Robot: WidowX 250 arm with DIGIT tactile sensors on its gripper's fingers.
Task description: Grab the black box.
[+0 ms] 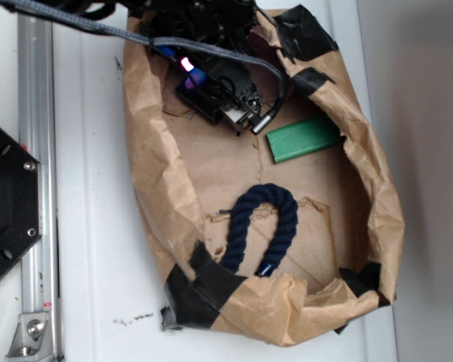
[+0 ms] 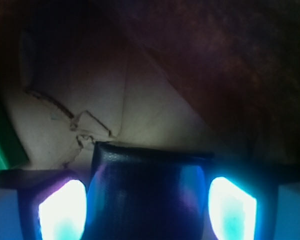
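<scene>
Two fingers (image 2: pixel 62 210) flank black box (image 2: pixel 147 195); arm lowered.

one black box (image 2: pixel 147 195), one green block (image 1: pixel 303 139), one navy rope (image 1: pixel 263 226)

We see the crumpled paper wall (image 1: pixel 147 113) crowding the end effector (image 1: pixel 211 90) on its outer side, the green block (image 1: pixel 303 139) lying just beside it, and the navy rope (image 1: pixel 263 225) further down. Bare paper floor (image 1: pixel 211 162) lies open between them.
</scene>
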